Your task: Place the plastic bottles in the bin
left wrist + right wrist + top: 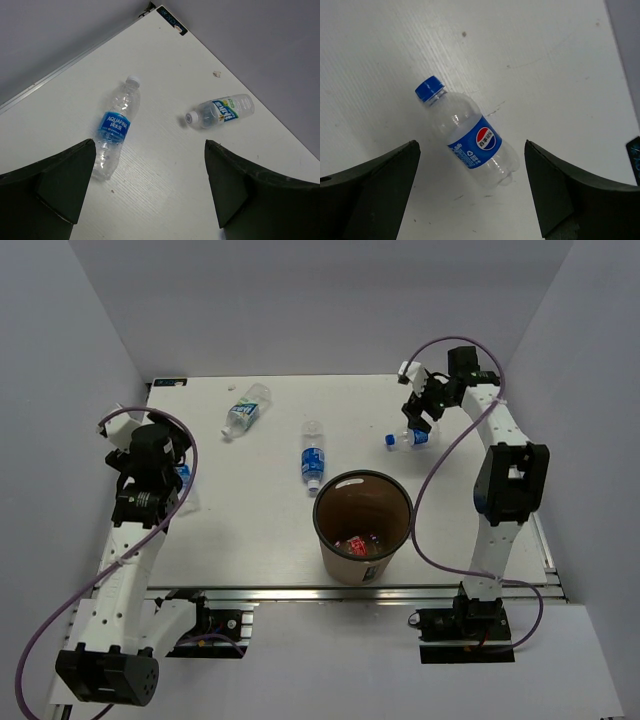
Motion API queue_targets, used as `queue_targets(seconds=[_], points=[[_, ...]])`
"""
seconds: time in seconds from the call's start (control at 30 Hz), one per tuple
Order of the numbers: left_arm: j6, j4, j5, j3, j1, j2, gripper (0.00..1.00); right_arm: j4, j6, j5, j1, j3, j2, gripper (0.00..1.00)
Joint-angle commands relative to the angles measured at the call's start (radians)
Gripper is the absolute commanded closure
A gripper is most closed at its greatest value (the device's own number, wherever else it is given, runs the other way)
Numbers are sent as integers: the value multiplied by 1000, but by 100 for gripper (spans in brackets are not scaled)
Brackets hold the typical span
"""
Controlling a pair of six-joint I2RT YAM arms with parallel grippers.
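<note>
The right gripper (421, 423), jaws apart, hangs over the blue-capped bottle (470, 137) near the desk's (250, 530) far right corner. The bottle's long axis runs diagonally across the gap. The left gripper (150, 142), also apart, sits well away.

From above, we see only a sliver of one plastic bottle (183, 476) near the left edge of the tabletop; the left arm's wrist (150, 455) covers the rest. A red thing (358, 544) at the bottom of the bin (345, 570) is too small for us to name. The bottom edge of each wrist view cuts off the left gripper's fingers (55, 190) and the right gripper's fingers (375, 190). We cannot identify a pale speck (216, 74) near the far edge, nor read the black sticker (171, 20) at the far-left corner. A dark object (635, 155) is cut by the right wrist view's right edge.
</note>
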Motion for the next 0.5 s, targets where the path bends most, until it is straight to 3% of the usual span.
queue_targets(seconds=[0.0, 0.1, 0.17, 0.27, 0.33, 0.47], points=[[8, 15, 14, 10, 3, -33, 2, -169, -171, -80, -4, 150, 98, 11], [6, 21, 4, 2, 2, -51, 2, -331, -244, -101, 1, 299, 210, 11], [5, 33, -4, -12, 3, -68, 2, -368, -295, -121, 1, 286, 215, 11], [0, 46, -7, -19, 3, -79, 2, -347, -292, -71, 9, 192, 197, 11], [3, 56, -1, -22, 3, -77, 2, -247, -242, -19, 15, 143, 201, 11], [6, 56, -6, -18, 3, -53, 2, -192, -206, 54, 15, 143, 261, 11]])
